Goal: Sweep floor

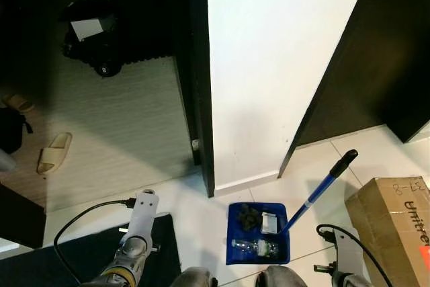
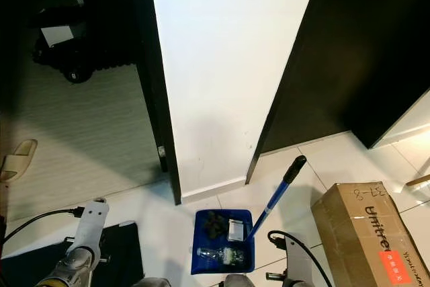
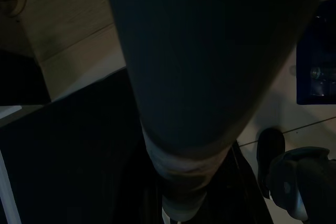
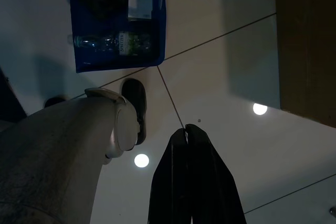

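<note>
From the head, the blue dustpan [image 1: 258,233] sits flat on the white tiled floor [image 1: 195,206], just in front of the foot of the white wall [image 1: 275,65] that divides two dark doorways. In the dustpan lie a clear plastic bottle [image 1: 255,247], a dark clump of rubbish [image 1: 247,216] and a small white packet [image 1: 269,222]. Its blue handle [image 1: 316,196] with a black grip rises from the pan, tilted away to the right. Right of the dustpan stands a cardboard box [image 1: 393,223] with printed lettering. Left of the dustpan a black mat [image 1: 87,253] lies on the tiles, and beyond it, through the left doorway, a beige slipper [image 1: 54,152] rests on a pale ribbed floor. The left arm [image 1: 134,240] hangs low over the mat, and the right arm [image 1: 346,260] hangs low between the dustpan and the box; both are well apart from the handle.

In the left wrist view the picture is very dark, with a thick pole-like handle across it. A corner of the dustpan shows at one edge. Whether the left gripper's fingers are apart or together cannot be told.

In the right wrist view the right gripper [image 4: 186,129] hangs above bare tile with its two black fingers pressed together, holding nothing. The dustpan with the bottle lies beyond it, past the robot's leg and foot [image 4: 134,108].
</note>
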